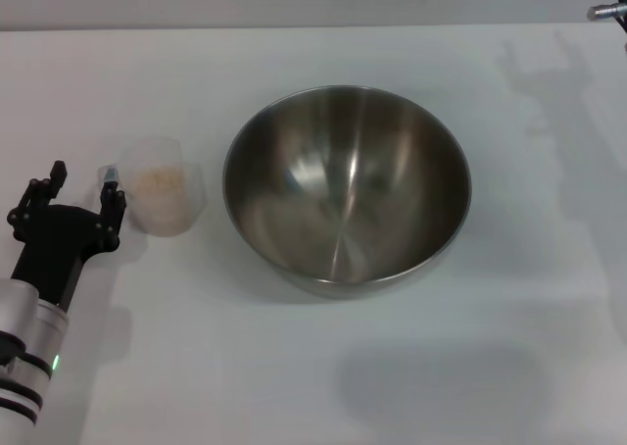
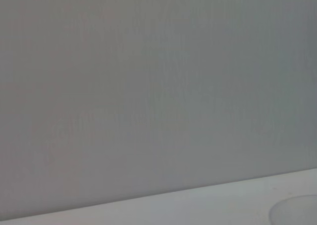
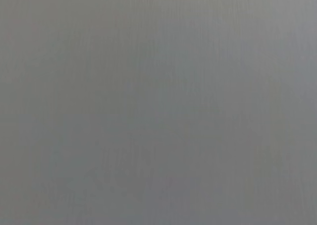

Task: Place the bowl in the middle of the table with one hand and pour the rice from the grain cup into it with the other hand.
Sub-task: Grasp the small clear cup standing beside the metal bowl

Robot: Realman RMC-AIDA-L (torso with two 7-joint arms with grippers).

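Just beside spread left gripper [image 1: 83, 192]: grain cup [image 1: 163, 198].

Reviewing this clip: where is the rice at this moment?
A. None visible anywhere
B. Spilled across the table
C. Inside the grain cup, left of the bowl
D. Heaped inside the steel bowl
C. The rice sits in the grain cup beside the empty bowl, with the left gripper open next to the cup.
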